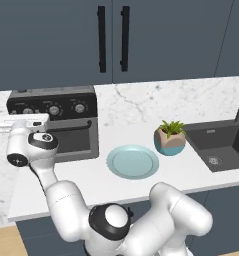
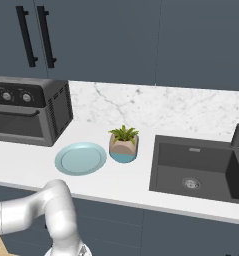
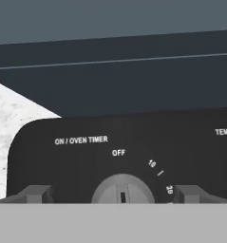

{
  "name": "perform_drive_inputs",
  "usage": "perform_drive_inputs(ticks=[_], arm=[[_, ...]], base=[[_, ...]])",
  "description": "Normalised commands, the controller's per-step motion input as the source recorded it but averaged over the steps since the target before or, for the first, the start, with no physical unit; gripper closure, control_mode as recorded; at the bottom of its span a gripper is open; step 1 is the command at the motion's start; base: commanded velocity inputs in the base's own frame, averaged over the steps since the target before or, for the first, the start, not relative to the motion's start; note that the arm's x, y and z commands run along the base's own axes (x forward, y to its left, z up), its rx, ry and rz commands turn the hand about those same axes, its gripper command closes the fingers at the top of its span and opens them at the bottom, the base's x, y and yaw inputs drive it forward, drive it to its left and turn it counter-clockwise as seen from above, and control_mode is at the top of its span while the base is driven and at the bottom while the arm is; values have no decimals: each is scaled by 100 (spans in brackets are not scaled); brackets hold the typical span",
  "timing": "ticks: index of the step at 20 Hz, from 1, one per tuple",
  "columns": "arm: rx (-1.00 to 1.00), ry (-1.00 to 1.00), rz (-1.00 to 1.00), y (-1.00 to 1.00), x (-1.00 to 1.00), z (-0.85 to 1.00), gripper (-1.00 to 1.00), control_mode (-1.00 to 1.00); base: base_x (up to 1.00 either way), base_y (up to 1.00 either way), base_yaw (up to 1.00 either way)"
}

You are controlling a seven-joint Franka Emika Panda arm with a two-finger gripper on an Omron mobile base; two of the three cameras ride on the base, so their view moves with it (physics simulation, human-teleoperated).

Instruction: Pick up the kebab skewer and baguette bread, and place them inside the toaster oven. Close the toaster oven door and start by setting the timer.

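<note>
The toaster oven (image 1: 66, 107) (image 2: 33, 112) stands at the counter's left end. Its door (image 1: 76, 139) (image 2: 16, 125) is up and shut. My gripper (image 1: 25, 120) (image 3: 119, 195) is pressed close to the oven's top panel at its left end. It is open, with one fingertip (image 3: 36, 193) on each side of the grey timer knob (image 3: 122, 189) and neither touching it. The knob sits under the labels ON / OVEN TIMER and OFF. The kebab skewer and the baguette bread are hidden from view.
A pale blue plate (image 1: 133, 161) (image 2: 81, 158) lies on the white counter right of the oven. Beside it stands a small potted plant (image 1: 170, 137) (image 2: 124, 144). A dark sink (image 1: 223, 145) (image 2: 196, 167) is further right. Dark wall cabinets (image 1: 111, 40) hang above.
</note>
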Motion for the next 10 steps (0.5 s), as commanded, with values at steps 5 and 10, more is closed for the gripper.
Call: perform_drive_inputs(ticks=[5,10], arm=[[-2,-2,0,0,-1,0,-100,-100],[-1,0,0,0,-4,0,-100,-100]], base=[[0,0,0],[0,0,0]])
